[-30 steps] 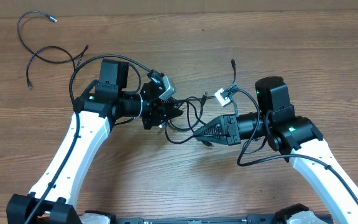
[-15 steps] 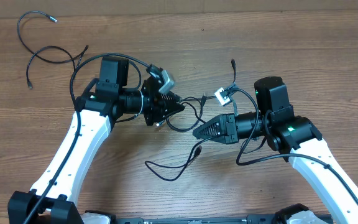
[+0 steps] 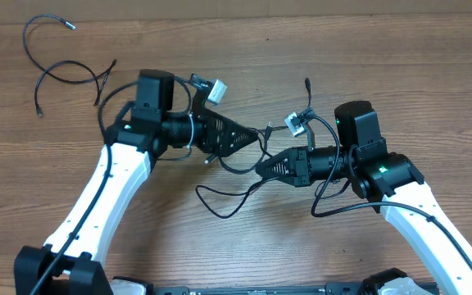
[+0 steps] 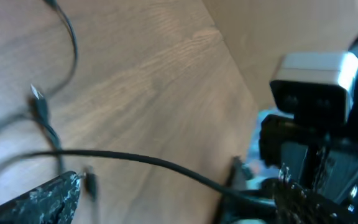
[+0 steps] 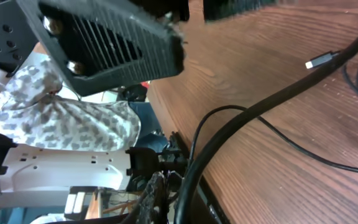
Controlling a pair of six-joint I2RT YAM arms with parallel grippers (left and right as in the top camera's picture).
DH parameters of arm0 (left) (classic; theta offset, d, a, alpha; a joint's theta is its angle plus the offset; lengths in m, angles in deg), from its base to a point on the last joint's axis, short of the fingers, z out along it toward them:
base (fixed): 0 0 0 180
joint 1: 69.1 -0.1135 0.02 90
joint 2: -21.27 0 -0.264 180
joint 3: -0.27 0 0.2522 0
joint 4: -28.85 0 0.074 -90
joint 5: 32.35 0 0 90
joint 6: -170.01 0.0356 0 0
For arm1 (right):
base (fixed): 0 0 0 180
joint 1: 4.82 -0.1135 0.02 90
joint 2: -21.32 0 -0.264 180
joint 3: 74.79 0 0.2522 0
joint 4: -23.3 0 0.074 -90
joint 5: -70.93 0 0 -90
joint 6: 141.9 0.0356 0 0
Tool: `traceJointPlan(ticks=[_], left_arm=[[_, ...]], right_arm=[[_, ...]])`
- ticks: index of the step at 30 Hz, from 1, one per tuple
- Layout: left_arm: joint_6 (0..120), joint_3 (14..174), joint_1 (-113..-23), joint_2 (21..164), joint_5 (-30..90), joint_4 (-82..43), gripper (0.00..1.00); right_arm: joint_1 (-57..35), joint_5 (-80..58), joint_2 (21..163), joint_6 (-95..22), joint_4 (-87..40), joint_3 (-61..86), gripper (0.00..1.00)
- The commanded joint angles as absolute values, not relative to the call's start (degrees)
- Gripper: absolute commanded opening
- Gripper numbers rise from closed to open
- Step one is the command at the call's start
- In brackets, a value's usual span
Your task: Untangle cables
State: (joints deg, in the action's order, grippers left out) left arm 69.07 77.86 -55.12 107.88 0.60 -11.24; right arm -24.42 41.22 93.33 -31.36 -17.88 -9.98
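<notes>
Thin black cables [image 3: 248, 156] are tangled between my two grippers at the table's middle. One loose loop [image 3: 220, 203] trails toward the front. My left gripper [image 3: 248, 138] stands open wide. In the left wrist view a black cable [image 4: 135, 160] crosses the gap between its fingers [image 4: 42, 199] without being pinched. My right gripper [image 3: 264, 169] faces it from the right, shut on a black cable [image 5: 241, 124] that runs out over the wood. A silver plug end [image 5: 321, 61] lies further along the table.
Two separate black cables [image 3: 52, 24] [image 3: 72, 75] lie at the far left corner. The left gripper's ribbed finger [image 5: 104, 43] hangs close above the right gripper in the right wrist view. The right arm's wrist camera [image 4: 316, 81] sits just beyond the left gripper.
My left gripper has opened and let go of the cable, and has swung right toward the right gripper. A cable loop has dropped onto the table in front. The right gripper stays shut.
</notes>
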Motion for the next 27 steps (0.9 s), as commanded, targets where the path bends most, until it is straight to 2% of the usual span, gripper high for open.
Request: traceJointPlan(ticks=[1,8,12,15,16,19,25,27], left_arm=[[50.71,78.62,-53.26,109.87,-0.12,-9.58,1.0],[29.34,78.62,-49.3,114.67,7.83,-7.96,0.98],[25.05,78.62,-48.84,118.37,8.33,-8.01,0.96],[25.69,78.62,-49.5,120.36,8.77,-8.01,0.96],[29.16,78.62,-51.07,120.99,8.71,-7.39,1.0],[34.5,78.69,-55.95,120.64,6.61,-7.13,1.0],[35.65,78.69,-67.12,120.23,-9.33,-8.7,1.0],[39.92,78.69,-69.54,120.23,-13.63,-12.62,0.99]], right_arm=[[-24.77,40.04,93.55,-32.5,-17.55,-9.26,0.04],[-24.75,40.02,93.57,-32.48,-17.58,-9.26,0.04],[-24.75,40.02,93.57,-32.46,-17.69,-9.26,0.04],[-24.75,39.38,93.57,-32.48,-18.21,-9.26,0.04],[-24.75,36.12,93.57,-32.46,-19.3,-9.26,0.04],[-24.75,29.04,93.57,-32.44,-21.38,-9.26,0.04],[-24.75,19.3,93.55,-32.19,-21.4,-9.26,0.04],[-24.75,18.07,93.55,-31.93,-19.96,-9.24,0.04]])
